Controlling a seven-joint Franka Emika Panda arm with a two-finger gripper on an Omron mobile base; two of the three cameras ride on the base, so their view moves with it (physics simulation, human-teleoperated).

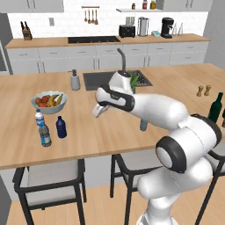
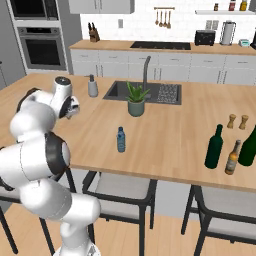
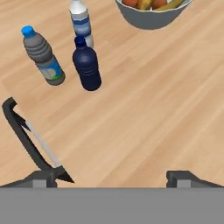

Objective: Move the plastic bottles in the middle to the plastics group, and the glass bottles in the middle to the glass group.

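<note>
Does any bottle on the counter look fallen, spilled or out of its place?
None has fallen or spilled. One slim blue bottle stands alone mid-counter, away from the bottles beside the fruit bowl and the glass bottles at the far end.

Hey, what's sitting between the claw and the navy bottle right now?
Nothing: in the hand view, bare wooden countertop runs from the open claw up to the navy bottle.

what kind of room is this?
A rendered home kitchen, by the look of it: a wooden island with a sink and stools, an oven set in the wall, and a toaster and coffee maker on the back counter.
</note>
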